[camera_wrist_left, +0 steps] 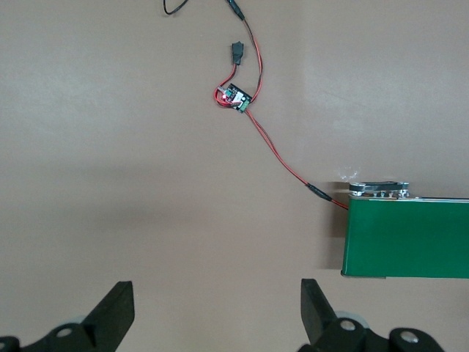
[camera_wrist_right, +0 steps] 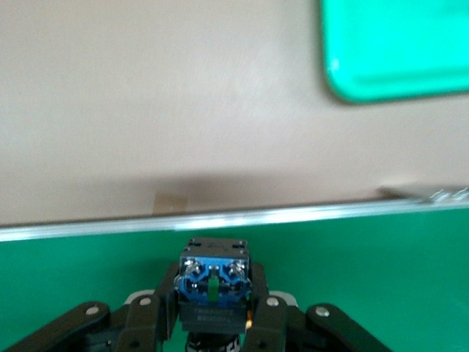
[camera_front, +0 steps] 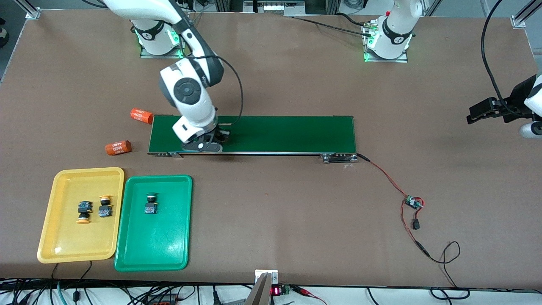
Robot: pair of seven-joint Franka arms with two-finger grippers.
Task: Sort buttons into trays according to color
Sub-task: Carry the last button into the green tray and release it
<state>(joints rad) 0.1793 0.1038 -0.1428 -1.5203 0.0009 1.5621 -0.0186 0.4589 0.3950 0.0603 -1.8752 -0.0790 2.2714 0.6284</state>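
1. Nearest the front camera lie the two trays, side by side at the right arm's end of the desk (camera_front: 296, 220): the yellow tray (camera_front: 59, 237) and, just beside it toward the desk's middle, the green tray (camera_front: 169, 250).
2. Two yellow-capped buttons (camera_front: 84, 211) (camera_front: 105, 205) lie close together in the yellow tray, so that colour looks finished.
3. One green-capped button (camera_front: 150, 203) lies in the green tray, in the half farther from the camera.
4. Farther from the camera than the trays runs a long dark-green belt (camera_front: 288, 133).
5. Over the belt's end nearest the trays, the right tool (camera_front: 207, 144) is clenched on the fourth button (camera_wrist_right: 213, 282); the right wrist view shows its black-and-blue body pinched between the fingers (camera_wrist_right: 157, 323), already lifted off the belt.
6. That button's cap is hidden, so its colour cannot be read; by count it should be the second green one.
7. Left tool (camera_wrist_left: 216, 319) waits with its jaws spread wide and empty, over bare desk near the belt's other end, where a small circuit board (camera_front: 413, 202) with red wires lies.
8. Two orange cylinders (camera_front: 141, 115) (camera_front: 118, 148) lie on the desk beside the belt's end; they are not part of the sort.
9. Judged from this, three of four buttons are placed; what remains is to carry this one over and set it in the green tray.
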